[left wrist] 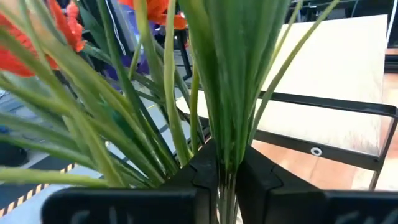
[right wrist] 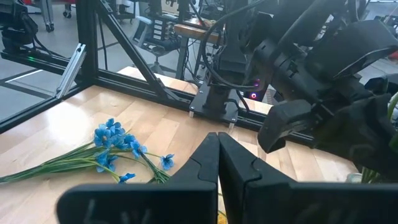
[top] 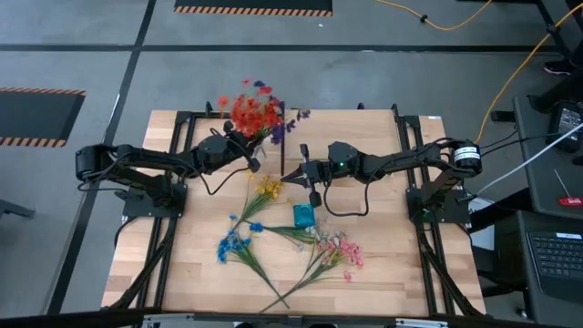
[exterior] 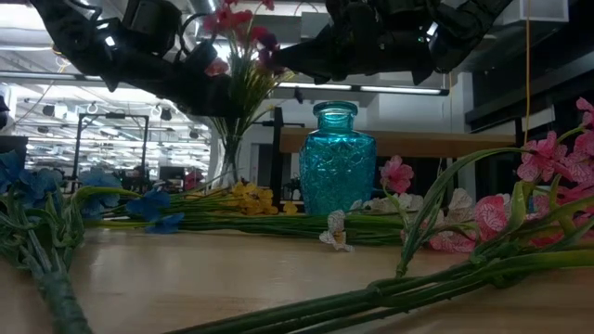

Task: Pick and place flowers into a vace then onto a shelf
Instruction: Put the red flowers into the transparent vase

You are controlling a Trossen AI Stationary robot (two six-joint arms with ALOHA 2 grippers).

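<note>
From above: light-wood table (top: 383, 264) carrying a black-framed shelf (top: 364, 128) along its far edge. Left gripper (top: 255, 150) by the shelf's front edge, jaws clamped on a bunch of red flowers (top: 255, 111) whose blooms spread over the shelf. Right gripper (top: 293, 174) mid-table, jaws pressed together on nothing, just short of the left one. Loose stems between the arms and the near edge: yellow flowers (top: 268, 189), blue flowers (top: 232, 246), pink flowers (top: 337, 251), all thin green stalks fanned out, with a teal vase (top: 303, 216) among them.

Table level: vase (exterior: 338, 160) upright, faceted glass, narrow-necked, ringed by lying stems; blue blooms (exterior: 28, 186) and pink blooms (exterior: 548, 158) crowd the foreground.

Left wrist: green stalks (left wrist: 217, 93), smooth and blade-like, pinched between dark fingers (left wrist: 199, 168), blocking the left part of the pale shelf board (left wrist: 336, 74).

Right wrist: closed fingers (right wrist: 205, 158) above the wood grain; blue cluster (right wrist: 118, 140) beside them.
</note>
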